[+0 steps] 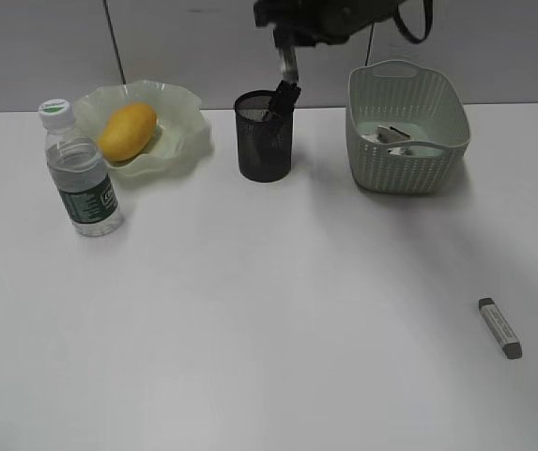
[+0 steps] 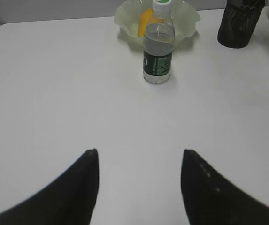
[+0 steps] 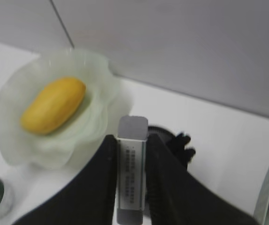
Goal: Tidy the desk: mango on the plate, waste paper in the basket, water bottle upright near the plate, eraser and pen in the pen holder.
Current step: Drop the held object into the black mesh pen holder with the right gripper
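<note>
Black and parted wide, the left claw (image 2: 139,187) hung over bare white desk (image 1: 250,329) with nothing between its tips. Ahead of it stood the water bottle (image 1: 81,178), upright, clear ribbed plastic with a white cap and a dark green label. Just beyond the bottle from that claw sat the plate (image 1: 189,103), pale green, translucent and ruffled at the rim, with the smooth, oval, yellow-orange mango (image 1: 128,130) lying in it.

The right claw (image 3: 132,140) was closed on the eraser (image 3: 133,178), a grey rectangular bar with a printed white sleeve, pinched on its long sides and held roughly on end. Directly under this claw stood the pen holder (image 1: 264,146), a black wire-mesh cup. A dark object, probably the pen, showed inside, though it was too blurred to be sure.

The step in hand looked to be dropping the eraser in. Doing it well would mean centring the bar over the mouth, lowering until its lower end was inside the rim, then opening, so the hard bar could not bounce off the mesh edge.

Right of the claw sat the basket (image 1: 409,160), woven-pattern plastic, with the crumpled waste paper (image 1: 395,136) inside. Well nearer the camera and farther right lay a second grey bar (image 1: 499,328), flat on the desk.
</note>
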